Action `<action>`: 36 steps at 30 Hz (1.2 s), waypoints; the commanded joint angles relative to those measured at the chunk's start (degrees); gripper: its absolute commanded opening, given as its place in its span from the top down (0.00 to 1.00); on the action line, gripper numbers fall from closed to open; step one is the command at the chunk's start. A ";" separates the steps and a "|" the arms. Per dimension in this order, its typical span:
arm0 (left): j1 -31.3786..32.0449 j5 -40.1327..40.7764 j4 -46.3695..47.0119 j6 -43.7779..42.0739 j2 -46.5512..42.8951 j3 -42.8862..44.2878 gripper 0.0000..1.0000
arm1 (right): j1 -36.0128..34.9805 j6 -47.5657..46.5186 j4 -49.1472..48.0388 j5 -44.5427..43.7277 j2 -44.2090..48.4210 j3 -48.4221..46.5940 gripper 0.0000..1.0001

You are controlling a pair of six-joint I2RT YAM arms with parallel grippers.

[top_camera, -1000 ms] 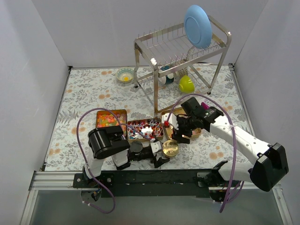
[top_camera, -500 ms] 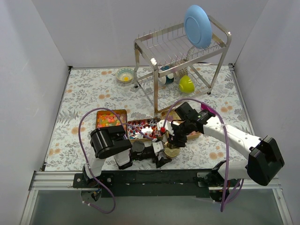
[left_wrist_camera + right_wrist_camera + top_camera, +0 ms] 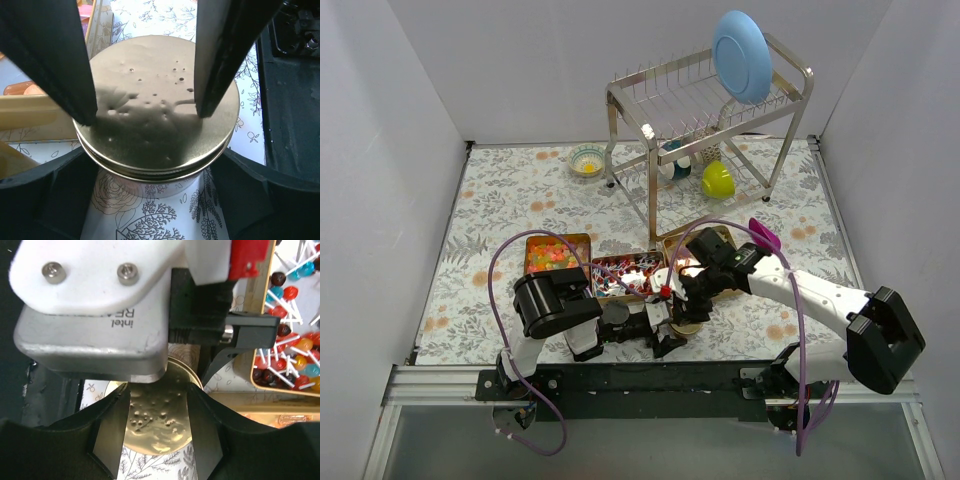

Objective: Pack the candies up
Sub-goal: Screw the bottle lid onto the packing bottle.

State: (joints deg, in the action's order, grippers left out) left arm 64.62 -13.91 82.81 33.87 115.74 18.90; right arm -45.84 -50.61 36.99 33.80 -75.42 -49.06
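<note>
A round clear jar with a dented gold lid stands on the floral mat. My left gripper is open around its body. My right gripper is open just above the lid, and its two dark fingers come down onto the lid in the left wrist view. In the top view both grippers meet at the jar. The candies lie in gold trays: orange gummies, red-blue-white ones and a third tray half hidden by my right arm. Red and blue sweets show beside the right gripper.
A metal dish rack with a blue plate, a yellow-green cup and a mug stands at the back. A small bowl sits just left of it. White walls close in the mat on three sides.
My right gripper has moved left and towards the near edge, from over the right tray down onto the round jar. The left gripper has stayed around the jar.
</note>
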 commanded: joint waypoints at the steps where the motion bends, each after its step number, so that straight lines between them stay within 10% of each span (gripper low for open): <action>1: 0.33 3.98 21.52 -3.02 8.09 -3.43 0.12 | -0.30 -1.24 -1.48 -1.02 -1.57 3.79 0.43; 9: 0.33 4.42 20.91 0.85 9.06 -0.35 0.15 | -0.30 -1.42 -2.54 -2.34 0.27 9.59 0.44; 23: 0.60 -0.15 20.47 -1.96 8.71 -2.46 0.50 | 3.47 4.02 -0.09 -6.73 4.84 3.73 0.36; 28: 0.77 -2.17 18.80 -2.31 8.62 -3.16 0.97 | 7.70 1.05 4.31 -6.20 4.49 -3.41 0.22; 36: 0.86 -2.09 17.13 -2.14 8.62 -2.81 1.00 | 6.56 -10.30 9.42 -1.99 -0.51 -6.66 0.14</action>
State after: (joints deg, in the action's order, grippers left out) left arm 64.73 -14.35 82.81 34.26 117.30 21.17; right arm -38.11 -55.88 42.61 28.91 -73.32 -53.19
